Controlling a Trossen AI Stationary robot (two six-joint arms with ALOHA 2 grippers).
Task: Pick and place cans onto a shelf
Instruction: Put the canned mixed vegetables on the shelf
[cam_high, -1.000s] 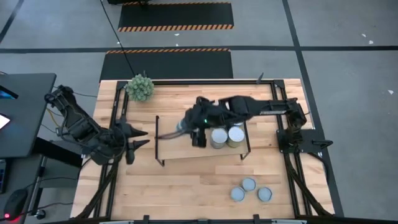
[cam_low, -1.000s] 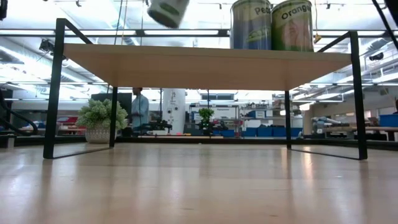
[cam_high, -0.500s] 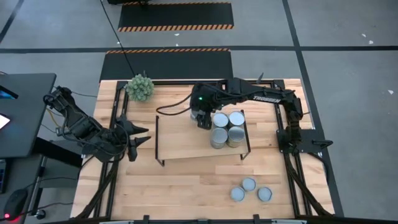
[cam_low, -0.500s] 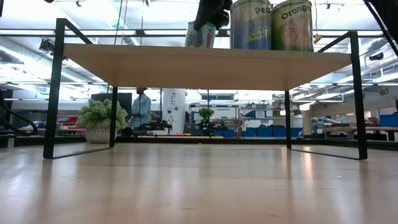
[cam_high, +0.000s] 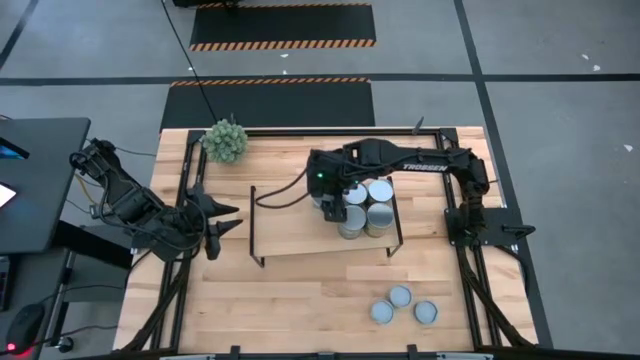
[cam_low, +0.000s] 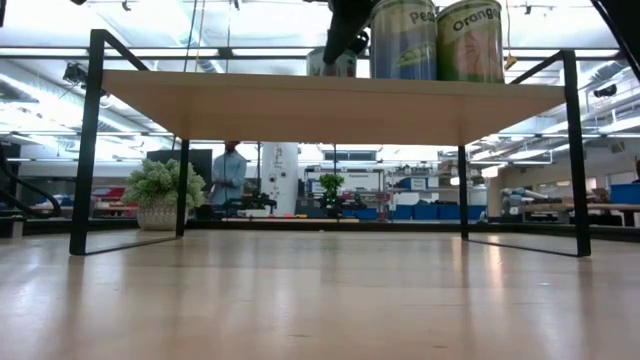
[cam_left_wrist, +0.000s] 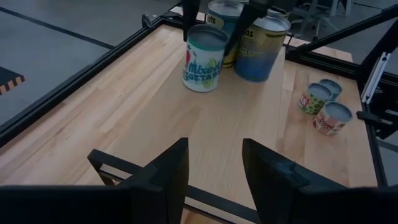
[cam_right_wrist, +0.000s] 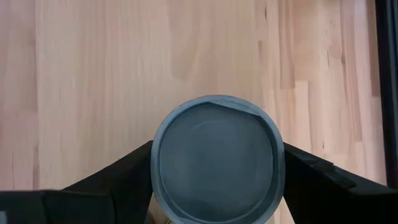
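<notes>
1. Right gripper (cam_high: 337, 208) is seen in the high view on the shelf (cam_high: 290, 225), closed around a can (cam_high: 337, 210); four more cans (cam_high: 366, 207) stand just beside it. Three cans (cam_high: 400, 306) lie close together on the table (cam_high: 300, 300).
2. Low view: the held can (cam_low: 333, 62) rests on the shelf board.
3. Left wrist view: the left gripper (cam_left_wrist: 214, 168) is held part open, empty, away from the cans.
4. Right wrist view: both fingers (cam_right_wrist: 118, 177) are pressed against the can's sides.
</notes>
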